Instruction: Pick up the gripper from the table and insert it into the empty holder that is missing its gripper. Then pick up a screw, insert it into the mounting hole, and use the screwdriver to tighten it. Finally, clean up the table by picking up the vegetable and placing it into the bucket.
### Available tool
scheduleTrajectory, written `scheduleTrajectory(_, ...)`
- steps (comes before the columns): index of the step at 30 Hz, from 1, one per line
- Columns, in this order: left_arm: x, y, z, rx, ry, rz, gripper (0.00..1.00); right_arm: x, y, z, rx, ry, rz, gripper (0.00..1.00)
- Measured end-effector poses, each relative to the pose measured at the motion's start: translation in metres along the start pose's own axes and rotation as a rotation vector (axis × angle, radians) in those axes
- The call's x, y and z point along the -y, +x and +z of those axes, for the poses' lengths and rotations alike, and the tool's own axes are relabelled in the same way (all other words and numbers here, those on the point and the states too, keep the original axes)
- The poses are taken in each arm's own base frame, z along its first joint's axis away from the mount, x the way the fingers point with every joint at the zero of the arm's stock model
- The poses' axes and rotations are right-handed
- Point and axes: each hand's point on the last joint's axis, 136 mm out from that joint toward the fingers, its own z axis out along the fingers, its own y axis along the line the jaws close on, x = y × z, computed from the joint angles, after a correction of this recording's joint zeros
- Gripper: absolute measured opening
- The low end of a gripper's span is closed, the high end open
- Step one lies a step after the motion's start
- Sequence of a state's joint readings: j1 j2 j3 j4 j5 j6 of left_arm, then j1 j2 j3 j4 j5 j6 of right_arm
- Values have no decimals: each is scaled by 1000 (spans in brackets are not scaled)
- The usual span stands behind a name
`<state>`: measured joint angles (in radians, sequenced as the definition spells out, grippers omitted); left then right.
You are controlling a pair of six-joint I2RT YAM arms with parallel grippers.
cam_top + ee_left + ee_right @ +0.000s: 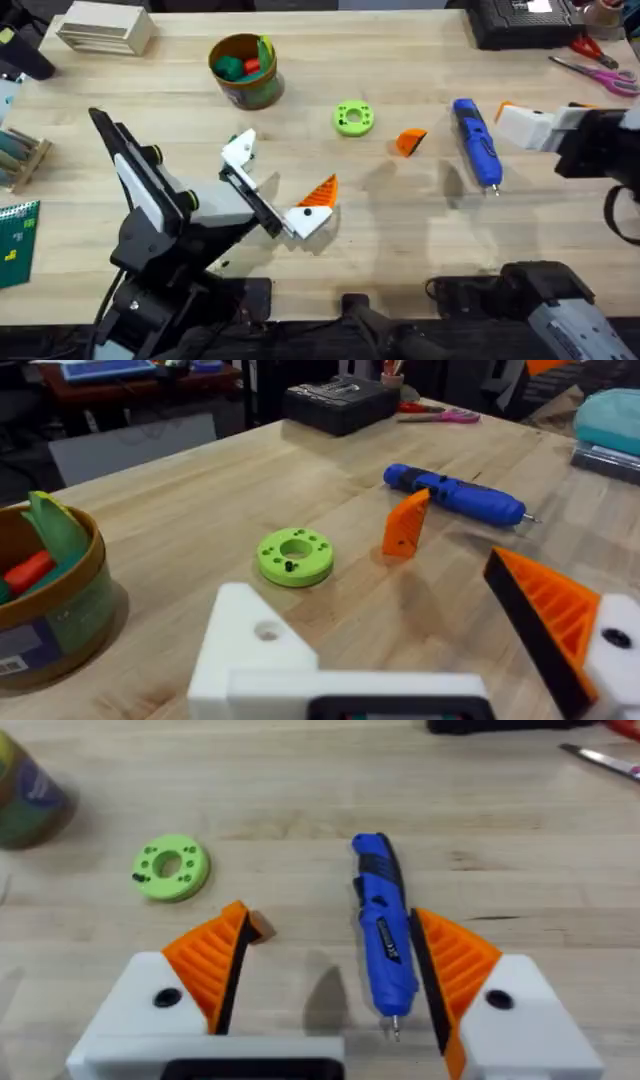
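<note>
We see the right gripper (330, 985) spread open, both orange pads on, the screwdriver (385, 935) lying on the table (300, 780) between its fingers, nothing gripped. The overhead view adds the left gripper (275, 185), also open: one finger carries an orange pad, the other is a bare white holder (239, 150). The loose orange gripper (410, 142) lies between the lime disc (353, 118) and the screwdriver. The bucket (245, 72) stands farther back, toys inside.
</note>
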<state>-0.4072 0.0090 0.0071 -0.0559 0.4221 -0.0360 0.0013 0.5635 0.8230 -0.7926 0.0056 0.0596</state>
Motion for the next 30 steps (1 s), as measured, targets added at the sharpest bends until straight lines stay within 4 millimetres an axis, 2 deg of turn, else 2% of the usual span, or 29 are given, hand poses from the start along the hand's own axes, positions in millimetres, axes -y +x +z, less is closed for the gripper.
scheduleTrajectory(3, 0, 0, 0, 0, 0, 0, 987, -9, 4, 9, -46, -54, -22, 919)
scheduleTrajectory(7, 0, 0, 0, 0, 0, 0, 987, -24, 15, 33, -173, -125, -78, 918)
scheduleTrajectory(15, 0, 0, 0, 0, 0, 0, 987, -75, 45, 82, -439, -270, -261, 919)
scheduleTrajectory(17, 0, 0, 0, 0, 0, 0, 987, -78, 57, 91, -497, -271, -284, 919)
scheduleTrajectory(18, 0, 0, 0, 0, 0, 0, 987, -79, 70, 102, -558, -266, -293, 919)
scheduleTrajectory(25, 0, 0, 0, 0, 0, 0, 987, -82, 70, 127, -554, -262, -299, 912)
scheduleTrajectory(30, 0, 0, 0, 0, 0, 0, 987, -82, 82, 140, -600, -265, -325, 768)
